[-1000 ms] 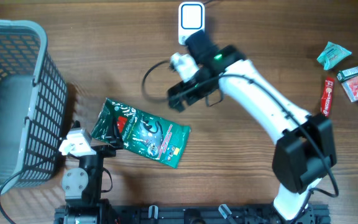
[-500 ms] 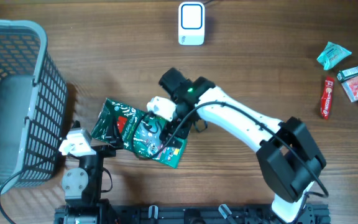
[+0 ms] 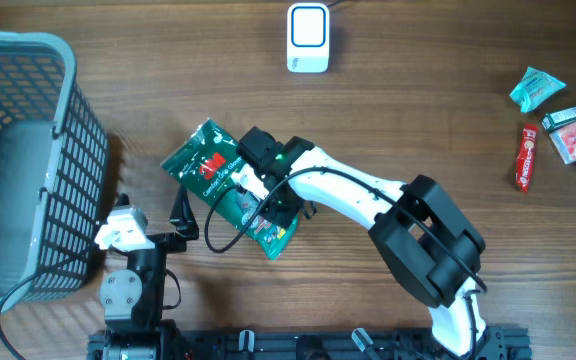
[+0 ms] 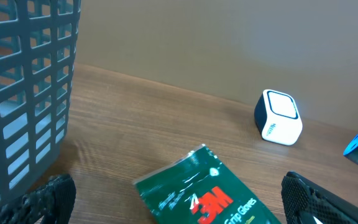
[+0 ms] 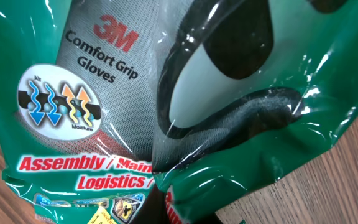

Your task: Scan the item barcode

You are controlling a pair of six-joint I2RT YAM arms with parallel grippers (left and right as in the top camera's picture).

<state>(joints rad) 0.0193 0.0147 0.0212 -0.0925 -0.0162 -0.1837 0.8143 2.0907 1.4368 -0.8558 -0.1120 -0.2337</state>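
Observation:
The item is a green 3M gloves packet (image 3: pixel 205 165) lying on the wood table, left of centre. My right gripper (image 3: pixel 260 205) is down on its lower half and shut on the film. In the right wrist view the packet (image 5: pixel 166 93) fills the frame and bunches up over the gripper (image 5: pixel 185 205), which is mostly hidden. The packet's top corner (image 4: pixel 197 186) lies beyond the fingertips (image 4: pixel 48 199) of my open left gripper (image 4: pixel 179 211), untouched. In the overhead view the left gripper (image 3: pixel 183 222) sits just left of the packet. No barcode shows in any view.
A white scanner (image 3: pixel 308 38) stands at the back centre, also in the left wrist view (image 4: pixel 278 117). A grey mesh basket (image 3: pixel 28 160) fills the left side. Near the right edge lie a teal packet (image 3: pixel 536 88), a red tube (image 3: pixel 526 158) and a small box (image 3: pixel 570 130).
My right arm swung from beside the scanner down onto the packet and shut on it. The packet turned and crumpled under the grip. The left arm stayed still.

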